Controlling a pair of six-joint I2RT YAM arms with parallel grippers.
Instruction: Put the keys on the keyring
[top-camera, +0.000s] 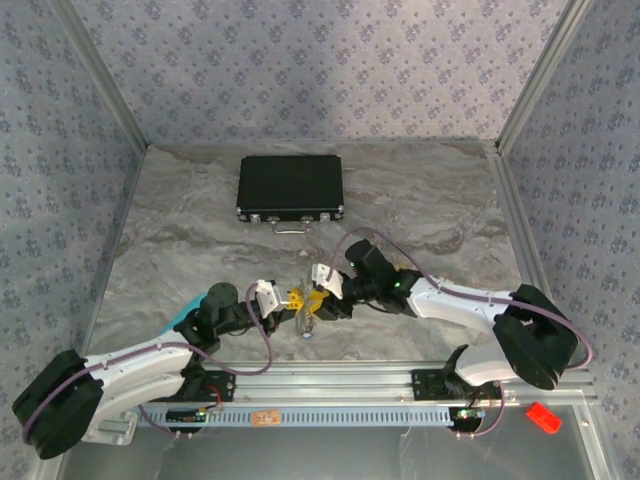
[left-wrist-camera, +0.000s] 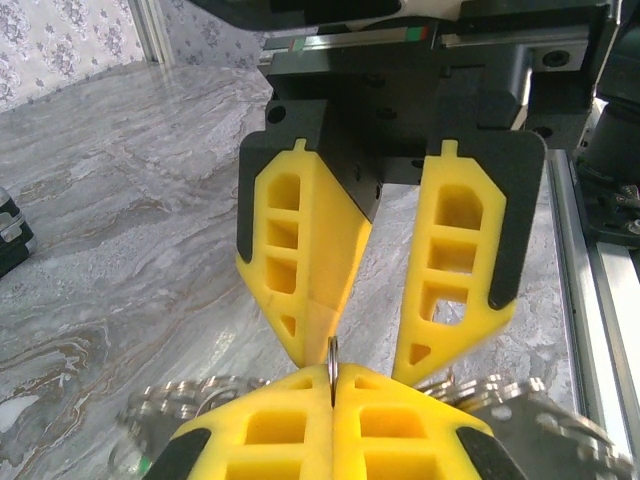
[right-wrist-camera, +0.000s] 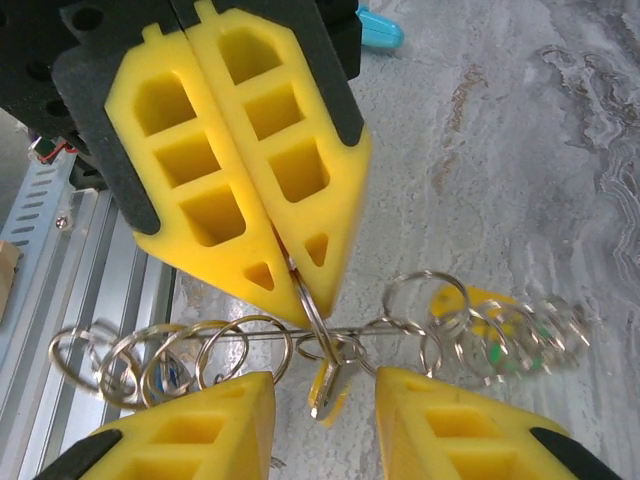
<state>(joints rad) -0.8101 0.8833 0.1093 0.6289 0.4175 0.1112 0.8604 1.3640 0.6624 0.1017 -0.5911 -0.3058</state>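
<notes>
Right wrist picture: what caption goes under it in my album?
Left tool, shut on a loop of the silvery keyring, faces the open right tool, a small key hanging below.

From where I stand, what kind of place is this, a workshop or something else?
Probably a robot test booth: a left arm and right arm bolted to a metal rail, a marble-look table boxed in by patterned panels, the left claw pinching a keyring.
</notes>
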